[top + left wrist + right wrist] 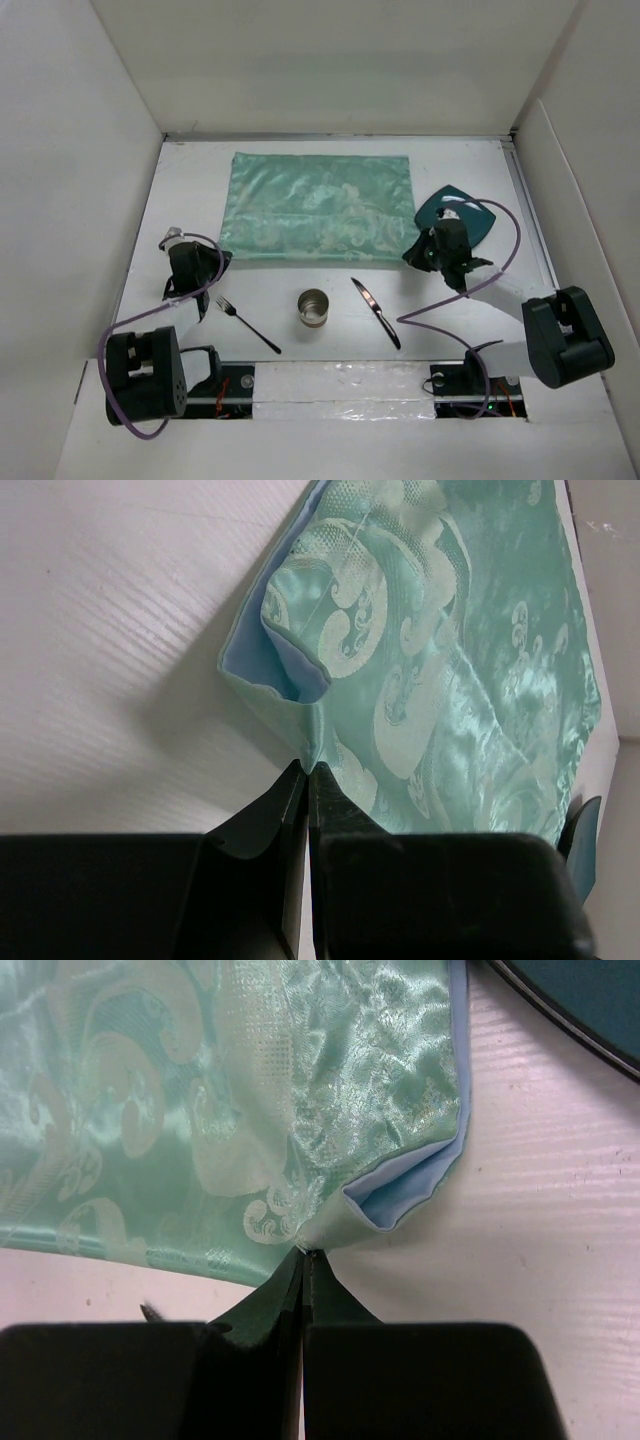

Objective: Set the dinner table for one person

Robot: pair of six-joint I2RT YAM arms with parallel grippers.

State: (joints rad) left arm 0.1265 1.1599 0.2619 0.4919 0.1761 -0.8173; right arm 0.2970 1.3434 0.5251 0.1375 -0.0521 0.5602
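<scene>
You are barely started: your left gripper and right gripper each pinch a near corner of the mint-green placemat on the dinner table's far half, while teal plate, fork, metal cup and knife lie off it.

From above, the right gripper hides the near right corner of the cloth and part of the dark plate; the left gripper hides the near left corner; the cup shows its inside. Both wrist views cut the cloth off at their edges; the right one catches only a slice of the plate in its top corner, and a dark tip too small to name.
</scene>
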